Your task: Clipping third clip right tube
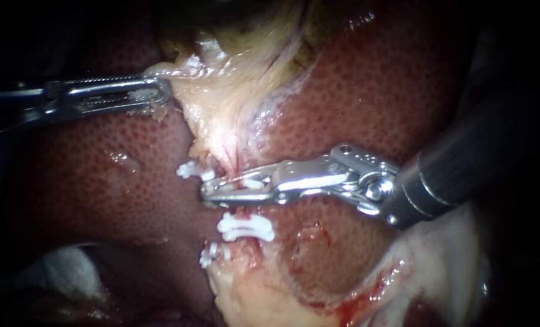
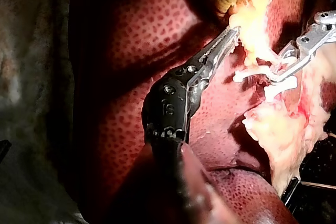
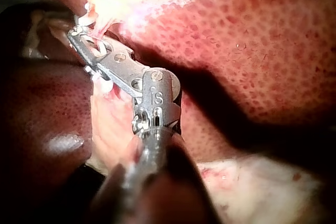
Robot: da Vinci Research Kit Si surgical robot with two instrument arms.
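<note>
A white plastic clip (image 1: 251, 183) is held across the pale pink tube (image 1: 228, 162) by the narrowed jaws of the silver right instrument (image 1: 212, 192). Above the tube, yellowish gallbladder tissue (image 1: 221, 97) is clamped by the left instrument (image 1: 163, 91).

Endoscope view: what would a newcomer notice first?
The right instrument stands out mid-view, its jaws closed on a white clip across the tube. More white clips lie just above and below it. At upper left, the left instrument grips pale tissue over the red liver.
</note>
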